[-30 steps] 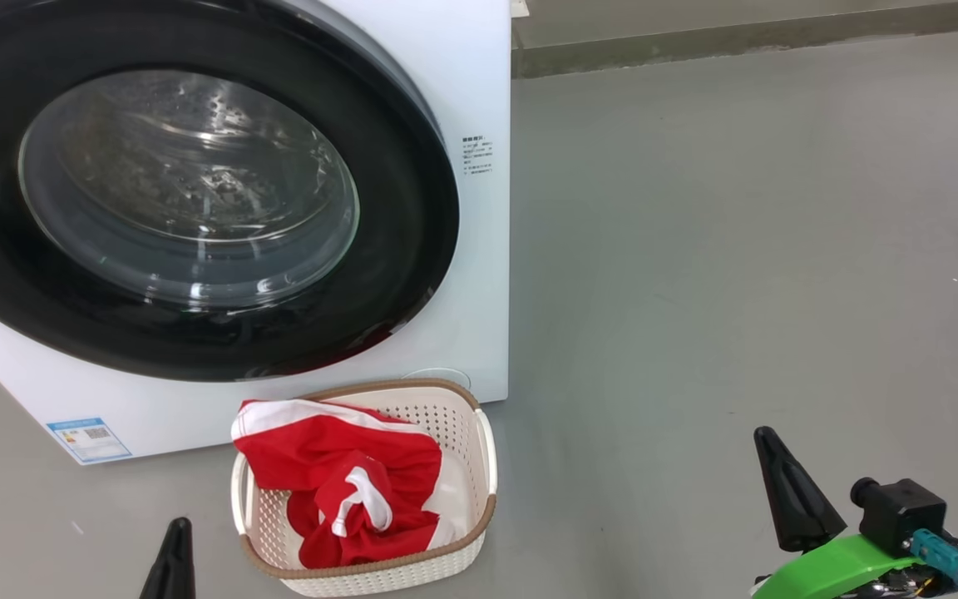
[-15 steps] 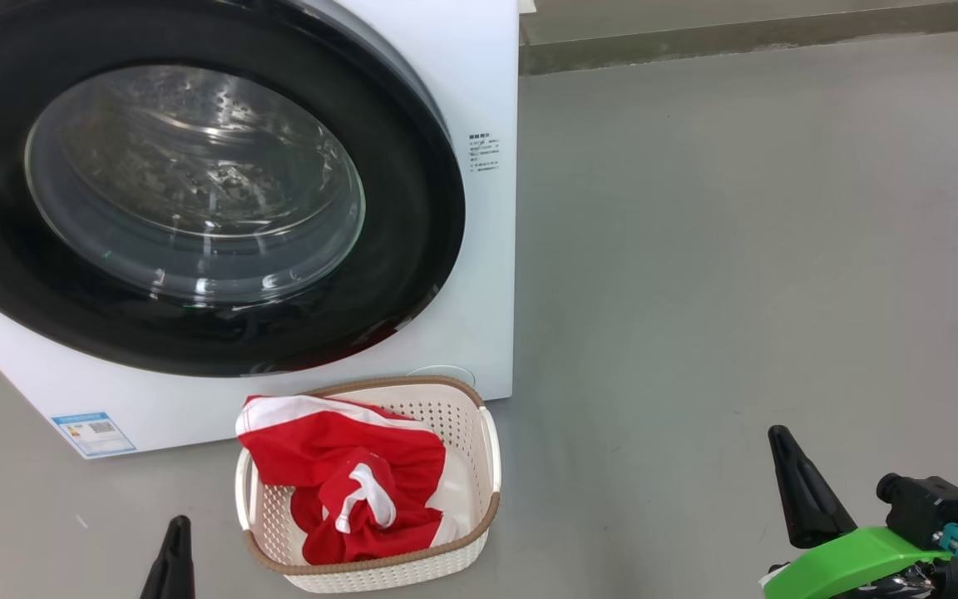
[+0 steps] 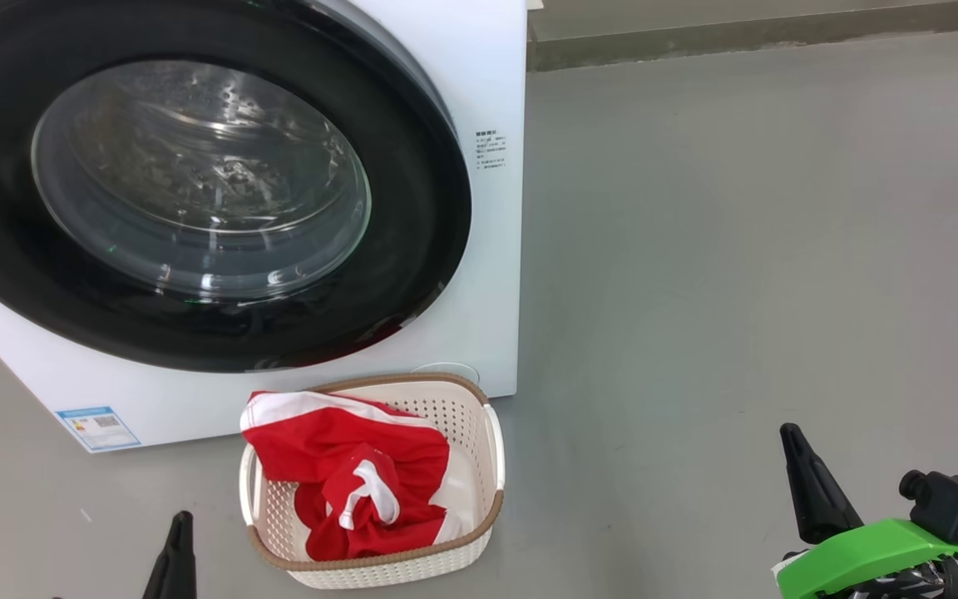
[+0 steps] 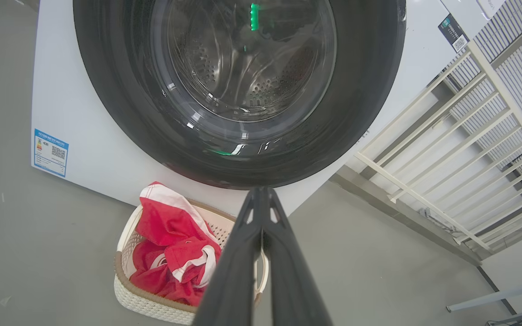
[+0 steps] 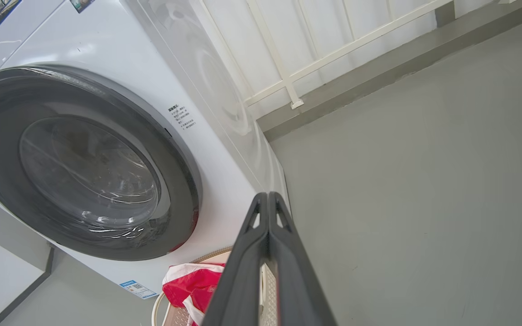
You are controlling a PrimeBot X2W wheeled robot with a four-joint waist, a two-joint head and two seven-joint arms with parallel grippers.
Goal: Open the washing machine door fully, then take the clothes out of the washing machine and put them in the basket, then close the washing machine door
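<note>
The white washing machine (image 3: 479, 75) stands on the left with its black-rimmed round door (image 3: 412, 249) lying flat against the front, glass window showing the steel drum. In front of it on the floor sits the cream basket (image 3: 491, 449) holding the red clothes (image 3: 338, 457) with white trim. My left gripper (image 3: 180, 522) is shut and empty, low at the bottom left, just left of the basket. My right gripper (image 3: 791, 433) is shut and empty at the bottom right, well clear of the basket. In the wrist views both pairs of fingers (image 4: 261, 192) (image 5: 268, 195) are pressed together.
Grey floor (image 3: 737, 249) stretches to the right of the machine. A low concrete kerb (image 3: 737, 37) runs along the back, with a white railing (image 4: 447, 149) behind it. A blue sticker (image 3: 98, 426) marks the machine's lower left front.
The head view has shifted slightly, so the machine and basket sit a bit further right. My right gripper has drifted right in that view. The left gripper has hardly moved.
</note>
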